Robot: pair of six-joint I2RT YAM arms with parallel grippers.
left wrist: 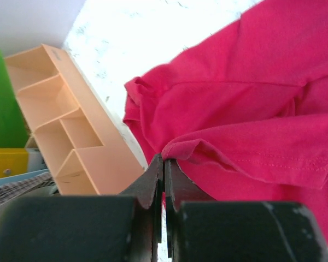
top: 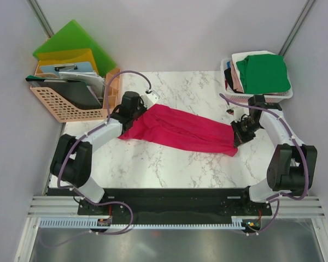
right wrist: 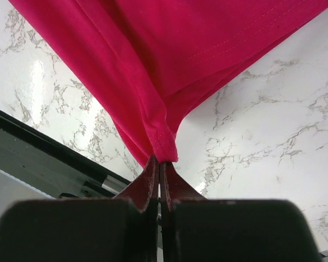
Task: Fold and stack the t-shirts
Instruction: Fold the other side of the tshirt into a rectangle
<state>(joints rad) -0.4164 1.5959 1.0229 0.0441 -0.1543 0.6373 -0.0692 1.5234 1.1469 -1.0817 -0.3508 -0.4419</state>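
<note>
Both arms are on the crimson t-shirt [top: 180, 131], which is pulled into a long band across the middle of the worktop [top: 169, 164], running from near the far left corner towards the right edge. This looks like the spreading step, with the cloth bunched and creased and no fold made yet. The left gripper [left wrist: 164, 162] is pinched fully closed on a folded hem, just beside the peach rack [left wrist: 71, 136] at the far left corner. The right gripper [right wrist: 159, 164] is clamped tight on a gathered corner of the cloth, with the shirt fanning up and away from it. Next, I'd say, the pair needs to draw the shirt taut and lay it flat, so a clean fold line shows. Over in the basket [top: 284, 95] at the far right corner, a green t-shirt [top: 262, 73] tops a pile of others.
</note>
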